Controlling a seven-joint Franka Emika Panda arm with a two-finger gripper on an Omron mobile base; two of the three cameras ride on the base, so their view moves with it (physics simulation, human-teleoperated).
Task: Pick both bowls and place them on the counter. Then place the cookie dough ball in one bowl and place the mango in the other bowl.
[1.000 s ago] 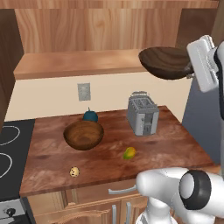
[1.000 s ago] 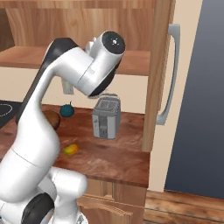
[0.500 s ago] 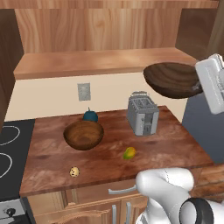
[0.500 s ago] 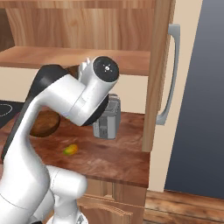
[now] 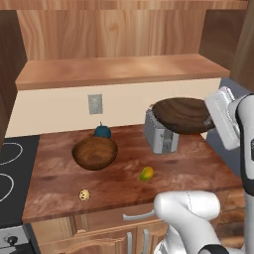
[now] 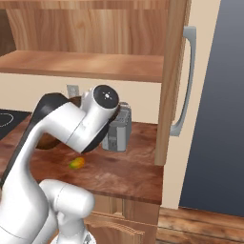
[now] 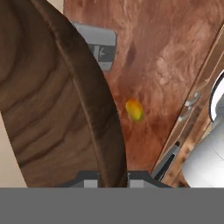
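The arm (image 6: 71, 128) is glossy white, built of thick rounded links with dark grey joint bands — one round black joint cap carries a small mark at its centre. The hand (image 5: 225, 119) is a boxy white block — edges squared off.

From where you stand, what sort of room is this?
A kitchen, rendered rather than real. A wooden counter runs under a shelf, with a toaster on it, a stovetop at its left end and drawers below. A bowl and a mango sit on the counter.
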